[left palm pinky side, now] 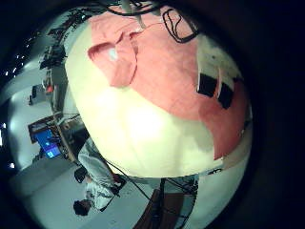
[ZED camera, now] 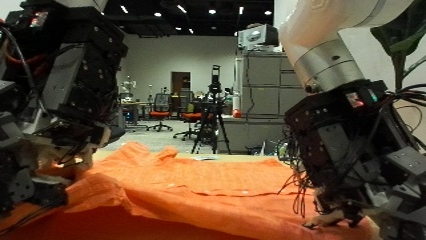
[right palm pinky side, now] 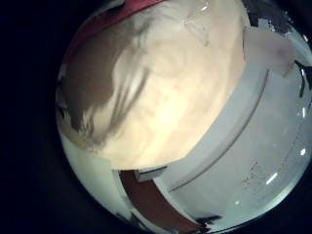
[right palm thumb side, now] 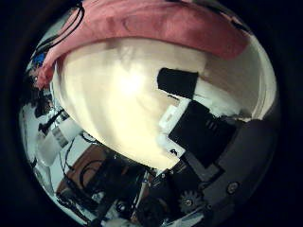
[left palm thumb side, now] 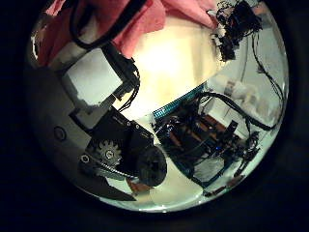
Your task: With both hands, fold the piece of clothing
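Note:
An orange garment (ZED camera: 187, 185) lies spread flat with wrinkles on the table. My left hand (ZED camera: 51, 150) hangs over one end of it and my right hand (ZED camera: 349, 165) over the other, its fingertips (ZED camera: 326, 215) low at the cloth's edge. The left little finger side palm view shows the garment (left palm pinky side: 162, 62) on the pale table (left palm pinky side: 143, 124) with a straight black fingertip (left palm pinky side: 214, 88) over it. The right thumb side palm view shows the garment's edge (right palm thumb side: 142, 24) beyond a straight finger (right palm thumb side: 180, 83) over bare table. Neither hand grips cloth.
The pale table top ends at a rounded edge (right palm pinky side: 219, 136) close to my right hand. A rack of electronics (left palm thumb side: 208, 135) stands beside the table near my left hand. Office chairs and a tripod (ZED camera: 211, 110) stand far behind.

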Action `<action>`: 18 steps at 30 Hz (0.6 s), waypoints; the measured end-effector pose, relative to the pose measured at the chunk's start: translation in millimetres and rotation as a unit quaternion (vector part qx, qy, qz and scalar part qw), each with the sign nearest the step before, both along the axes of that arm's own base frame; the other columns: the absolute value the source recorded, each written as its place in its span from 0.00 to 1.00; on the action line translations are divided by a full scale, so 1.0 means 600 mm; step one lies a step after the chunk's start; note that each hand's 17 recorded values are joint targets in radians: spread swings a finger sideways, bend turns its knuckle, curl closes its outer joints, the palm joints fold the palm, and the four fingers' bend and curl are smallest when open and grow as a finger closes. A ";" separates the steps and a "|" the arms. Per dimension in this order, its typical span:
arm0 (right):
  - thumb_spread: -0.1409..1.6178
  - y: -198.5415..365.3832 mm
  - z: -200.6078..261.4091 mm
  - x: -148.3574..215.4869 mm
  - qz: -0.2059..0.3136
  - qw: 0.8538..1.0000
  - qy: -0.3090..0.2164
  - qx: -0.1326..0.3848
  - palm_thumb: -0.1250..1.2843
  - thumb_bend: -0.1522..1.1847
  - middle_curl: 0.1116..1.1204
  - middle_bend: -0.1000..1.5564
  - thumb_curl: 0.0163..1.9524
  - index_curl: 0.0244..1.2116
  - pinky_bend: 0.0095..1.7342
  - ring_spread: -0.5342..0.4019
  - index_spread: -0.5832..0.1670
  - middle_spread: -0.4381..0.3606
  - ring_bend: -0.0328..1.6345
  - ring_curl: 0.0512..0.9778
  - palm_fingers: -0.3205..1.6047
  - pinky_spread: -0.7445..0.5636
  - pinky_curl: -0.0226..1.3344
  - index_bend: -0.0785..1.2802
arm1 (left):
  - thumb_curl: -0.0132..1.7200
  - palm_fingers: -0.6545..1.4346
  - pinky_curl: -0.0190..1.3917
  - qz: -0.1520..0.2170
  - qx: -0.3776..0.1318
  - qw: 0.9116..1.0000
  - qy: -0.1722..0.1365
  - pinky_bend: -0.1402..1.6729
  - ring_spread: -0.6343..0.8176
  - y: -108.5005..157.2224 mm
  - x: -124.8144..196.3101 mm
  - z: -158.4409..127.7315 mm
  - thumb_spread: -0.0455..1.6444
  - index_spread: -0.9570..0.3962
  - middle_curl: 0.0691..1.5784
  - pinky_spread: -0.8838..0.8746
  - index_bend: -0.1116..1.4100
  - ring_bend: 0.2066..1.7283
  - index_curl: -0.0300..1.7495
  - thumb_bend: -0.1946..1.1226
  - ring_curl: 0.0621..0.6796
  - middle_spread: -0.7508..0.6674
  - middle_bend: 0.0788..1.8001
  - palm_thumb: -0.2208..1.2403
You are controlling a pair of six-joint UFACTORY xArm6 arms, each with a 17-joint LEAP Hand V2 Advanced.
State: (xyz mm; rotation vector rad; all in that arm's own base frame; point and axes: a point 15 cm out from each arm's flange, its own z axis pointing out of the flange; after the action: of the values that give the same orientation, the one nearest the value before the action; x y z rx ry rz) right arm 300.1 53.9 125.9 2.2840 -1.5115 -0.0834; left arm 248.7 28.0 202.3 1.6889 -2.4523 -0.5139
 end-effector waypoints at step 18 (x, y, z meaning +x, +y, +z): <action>0.82 -0.020 0.062 0.008 -0.014 0.999 -0.040 0.013 0.80 0.16 0.62 0.76 0.20 0.62 0.70 0.31 0.33 0.35 0.77 0.61 0.81 0.30 0.48 0.74 | 0.38 0.76 0.45 -0.010 -0.007 1.000 0.003 0.47 0.10 0.000 -0.010 0.033 0.57 0.25 0.68 0.06 0.20 0.66 0.83 0.13 0.77 0.08 0.41 0.72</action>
State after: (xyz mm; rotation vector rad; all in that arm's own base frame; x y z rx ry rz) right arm 304.9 41.7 163.3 2.3111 -1.5921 -0.0189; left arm 242.7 28.2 222.2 1.6567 -2.4661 -0.5026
